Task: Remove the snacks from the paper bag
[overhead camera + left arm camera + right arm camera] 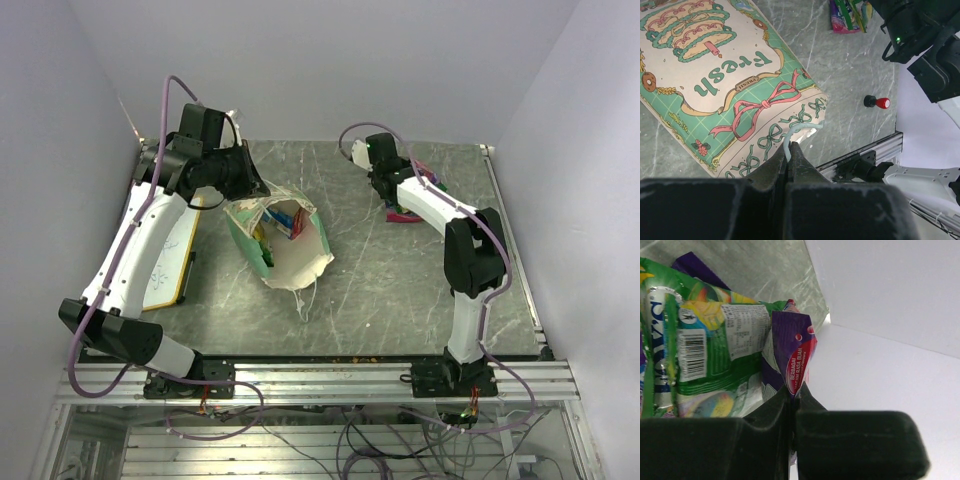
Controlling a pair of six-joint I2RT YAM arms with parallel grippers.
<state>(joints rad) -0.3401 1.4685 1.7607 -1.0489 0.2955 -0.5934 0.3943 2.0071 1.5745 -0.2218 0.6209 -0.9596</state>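
Over grey table [400, 290], left arm [140, 240] arches onto the paper bag [298, 262]

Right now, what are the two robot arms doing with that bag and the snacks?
They are emptying the paper bag. The left fingers are shut on its white string handle while the bag lies on its side. The right fingers pinch a purple packet next to a green packet already out of the bag. More packets show in the bag's open mouth.
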